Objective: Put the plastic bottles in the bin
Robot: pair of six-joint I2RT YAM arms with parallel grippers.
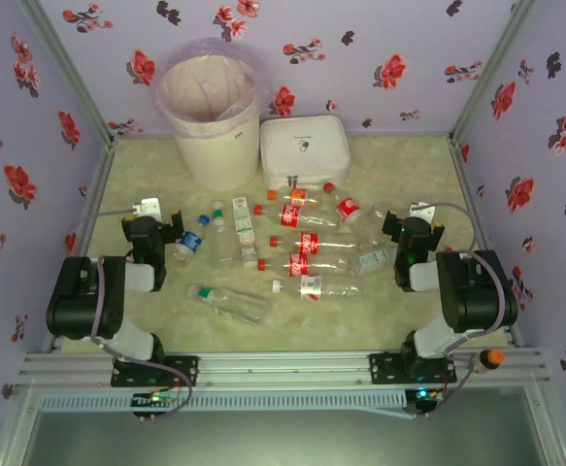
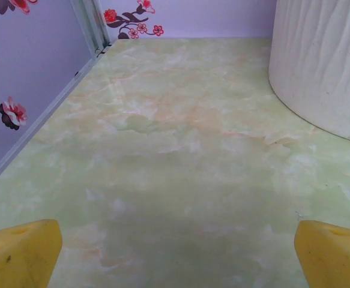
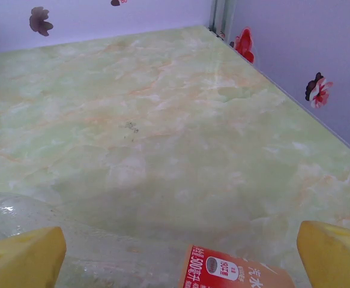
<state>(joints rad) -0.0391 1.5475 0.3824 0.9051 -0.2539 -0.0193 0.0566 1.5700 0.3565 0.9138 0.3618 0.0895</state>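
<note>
Several clear plastic bottles lie in a loose cluster mid-table, among them a red-labelled one (image 1: 307, 243), a blue-capped one (image 1: 191, 240) and a green-capped one (image 1: 229, 301). The cream bin (image 1: 213, 107) with its pinkish bag stands at the back left, and its ribbed wall (image 2: 325, 66) rises ahead and to the right of my left gripper. My left gripper (image 1: 156, 223) (image 2: 178, 258) is open over bare table, just left of the cluster. My right gripper (image 1: 409, 228) (image 3: 178, 258) is open at the cluster's right edge, and a red-labelled bottle (image 3: 235, 270) lies low between its yellow fingertips (image 3: 21, 258).
A flat white case (image 1: 304, 150) sits right of the bin, just behind the bottles. Flowered lilac walls with metal corner posts (image 1: 69, 68) close in the table on three sides. An orange-capped item (image 1: 493, 358) rests by the right arm's base.
</note>
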